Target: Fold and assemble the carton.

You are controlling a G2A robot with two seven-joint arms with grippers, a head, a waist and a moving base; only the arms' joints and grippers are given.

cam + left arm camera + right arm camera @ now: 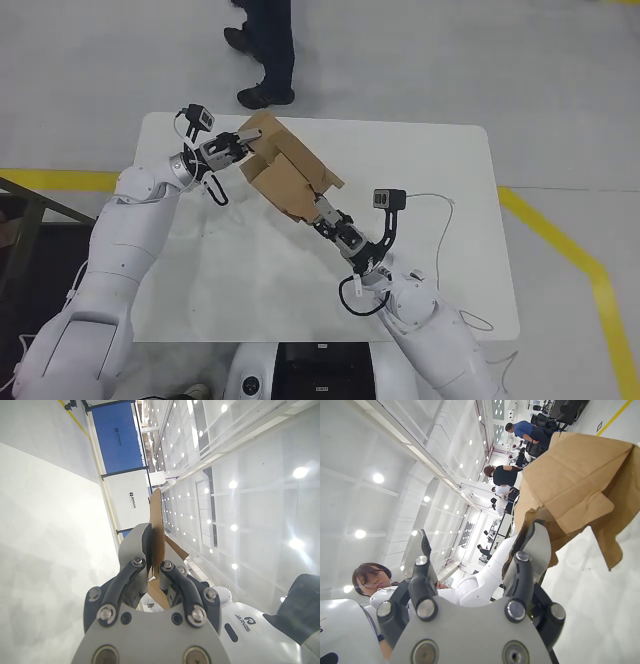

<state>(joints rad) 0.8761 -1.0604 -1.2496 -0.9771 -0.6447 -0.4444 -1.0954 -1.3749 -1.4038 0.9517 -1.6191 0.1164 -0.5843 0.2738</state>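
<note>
Over the white table (440,260), toward its left, a flap of the brown corrugated cardboard carton (285,172) is pinched edge-on in the closed left gripper (228,150). The carton's long axis is laid diagonally from there toward the right gripper (322,212), whose fingers are spread wide around the carton's near edge, one finger (537,542) set against it. No print is seen on the carton; lettering on the blue and white panels (117,450) behind is left unread.

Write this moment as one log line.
left hand: shut on carton flap | right hand: open, at carton edge | carton: over table, not yet assembled
</note>
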